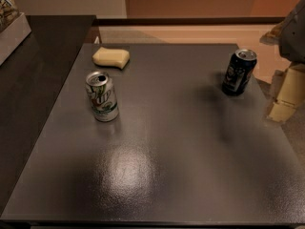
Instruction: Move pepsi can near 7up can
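While the gripper [286,98], fully open, hangs near the pepsi can [238,73], the 7up can [102,97] shows "7UP".

Claw [285,100] well above the table at right edge.

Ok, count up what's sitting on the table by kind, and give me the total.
Drink cans: 2 (7up can, pepsi can)
Sponges: 1 (yellow sponge)
Total: 3 things on the table
Not counted: the gripper, at the picture's right edge, to the right of the pepsi can and apart from it.
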{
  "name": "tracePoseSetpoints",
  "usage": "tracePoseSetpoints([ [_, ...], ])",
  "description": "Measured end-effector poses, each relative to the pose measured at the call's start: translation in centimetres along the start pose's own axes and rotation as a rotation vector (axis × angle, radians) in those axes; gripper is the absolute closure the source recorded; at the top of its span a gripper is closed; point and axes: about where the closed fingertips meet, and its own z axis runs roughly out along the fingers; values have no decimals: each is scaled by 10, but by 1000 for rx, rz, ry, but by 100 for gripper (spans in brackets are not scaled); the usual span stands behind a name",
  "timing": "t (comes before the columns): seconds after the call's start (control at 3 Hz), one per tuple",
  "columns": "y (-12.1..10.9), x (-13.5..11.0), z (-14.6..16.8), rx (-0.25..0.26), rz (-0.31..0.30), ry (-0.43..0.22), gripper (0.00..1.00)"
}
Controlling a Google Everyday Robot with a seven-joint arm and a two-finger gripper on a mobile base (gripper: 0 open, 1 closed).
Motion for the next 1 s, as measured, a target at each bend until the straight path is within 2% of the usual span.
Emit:
tracePoseSetpoints([
  [0.67,-8,2,1,10,19,-18,0],
  [1.0,-30,7,7,40,63,-61,0],
])
